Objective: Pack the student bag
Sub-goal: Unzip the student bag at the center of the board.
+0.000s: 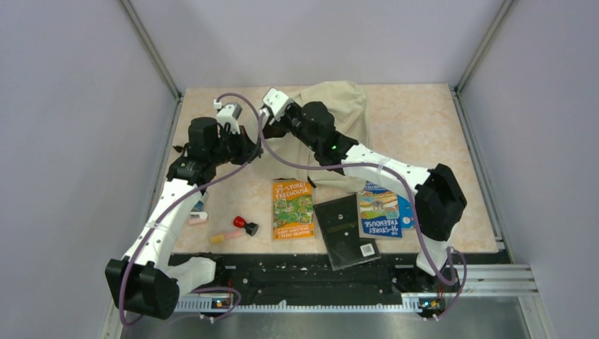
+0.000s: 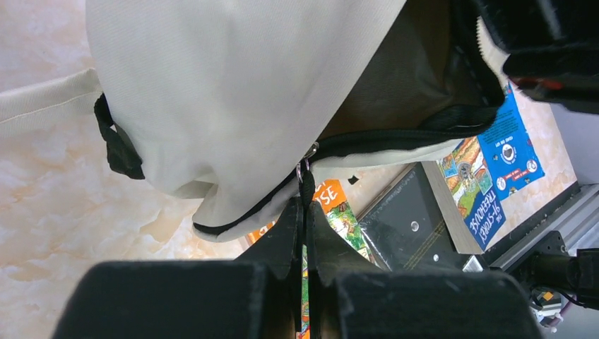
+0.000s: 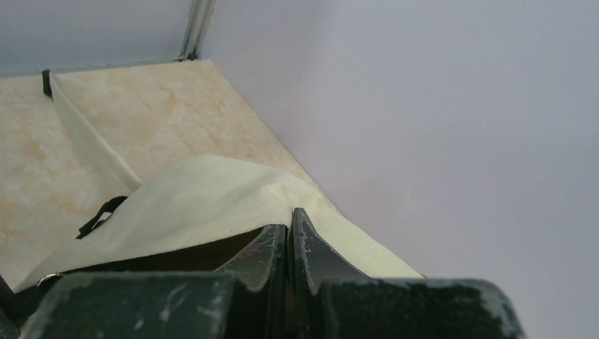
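The student bag (image 1: 340,106), cream fabric with black zipper lines, lies at the back middle of the table. My left gripper (image 2: 305,205) is shut on the bag's black zipper pull (image 2: 306,182), which hangs below the bag (image 2: 233,92); in the top view this gripper (image 1: 248,143) is at the bag's left edge. My right gripper (image 3: 288,229) is shut on the cream rim of the bag's opening (image 3: 205,201) and holds it lifted; in the top view it (image 1: 273,127) is just right of the left gripper. The dark inside of the bag (image 2: 395,85) shows.
An orange book (image 1: 292,209), a black notebook (image 1: 346,231) and a blue book (image 1: 382,212) lie in front of the bag. A red-and-black small item (image 1: 244,224), a pink-yellow marker (image 1: 224,235) and a small pink item (image 1: 198,218) lie front left. The beige shoulder strap (image 3: 85,145) trails over the table.
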### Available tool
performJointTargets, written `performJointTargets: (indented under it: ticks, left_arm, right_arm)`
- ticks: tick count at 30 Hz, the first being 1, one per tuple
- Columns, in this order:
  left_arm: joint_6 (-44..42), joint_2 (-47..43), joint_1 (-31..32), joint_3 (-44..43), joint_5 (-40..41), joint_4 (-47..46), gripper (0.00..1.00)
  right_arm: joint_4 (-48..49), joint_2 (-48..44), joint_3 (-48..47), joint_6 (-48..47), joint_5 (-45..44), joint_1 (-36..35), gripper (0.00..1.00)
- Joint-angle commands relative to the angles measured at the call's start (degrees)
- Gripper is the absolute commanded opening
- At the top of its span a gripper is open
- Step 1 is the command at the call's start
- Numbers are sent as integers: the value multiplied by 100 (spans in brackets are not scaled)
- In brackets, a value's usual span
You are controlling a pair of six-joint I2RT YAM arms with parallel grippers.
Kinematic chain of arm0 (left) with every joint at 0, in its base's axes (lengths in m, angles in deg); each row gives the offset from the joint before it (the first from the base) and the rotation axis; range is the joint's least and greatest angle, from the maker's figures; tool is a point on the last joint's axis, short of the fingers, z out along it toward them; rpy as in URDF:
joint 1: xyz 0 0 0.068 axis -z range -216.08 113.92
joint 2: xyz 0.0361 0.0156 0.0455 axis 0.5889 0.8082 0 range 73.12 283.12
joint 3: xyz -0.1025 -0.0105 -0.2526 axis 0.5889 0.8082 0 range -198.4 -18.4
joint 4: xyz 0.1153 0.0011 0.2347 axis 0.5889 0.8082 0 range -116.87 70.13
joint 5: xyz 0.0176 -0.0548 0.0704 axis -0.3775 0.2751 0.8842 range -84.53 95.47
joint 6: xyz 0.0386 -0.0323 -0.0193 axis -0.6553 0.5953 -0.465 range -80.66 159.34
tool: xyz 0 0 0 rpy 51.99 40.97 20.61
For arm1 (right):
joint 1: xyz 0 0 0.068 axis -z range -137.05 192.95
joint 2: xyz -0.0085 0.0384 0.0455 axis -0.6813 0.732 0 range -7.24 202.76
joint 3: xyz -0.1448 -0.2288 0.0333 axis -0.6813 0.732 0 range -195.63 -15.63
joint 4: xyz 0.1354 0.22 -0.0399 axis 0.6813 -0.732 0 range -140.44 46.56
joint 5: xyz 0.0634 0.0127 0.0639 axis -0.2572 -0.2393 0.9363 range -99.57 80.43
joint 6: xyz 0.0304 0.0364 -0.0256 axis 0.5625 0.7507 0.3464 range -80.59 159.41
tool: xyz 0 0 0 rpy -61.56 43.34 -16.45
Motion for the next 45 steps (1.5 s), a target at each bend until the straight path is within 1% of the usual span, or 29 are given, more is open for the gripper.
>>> performJointTargets:
  ticks: [1, 9, 22, 27, 32, 37, 41, 45]
  left_arm:
    - [-14, -119, 44, -174, -239, 131, 0]
    - [7, -86, 44, -183, -279, 171, 0]
    - [-70, 64, 37, -251, 76, 363, 0]
    - [-107, 38, 27, -285, 454, 461, 0]
    - [-2, -193, 10, -261, 1055, 472, 0]
    - [36, -413, -49, -208, 1311, 381, 0]
    - [83, -512, -107, -182, 1536, 354, 0]
    - [133, -573, -202, -177, 1712, 365, 0]
  right_arm:
    - [540, -642, -506, 492, -572, 36, 0]
    - [531, -897, -546, 842, -720, 34, 0]
    - [736, -1250, -634, 1135, -790, 36, 0]
    - [865, -1212, -797, 1055, -878, 53, 0]
    - [930, -1152, -1091, 1104, -927, 111, 0]
    - [969, -1099, -1379, 1271, -951, 179, 0]
    - [1027, -1125, -1372, 1460, -1057, 229, 0]
    - [1169, -1208, -1157, 1829, -1177, 407, 0]
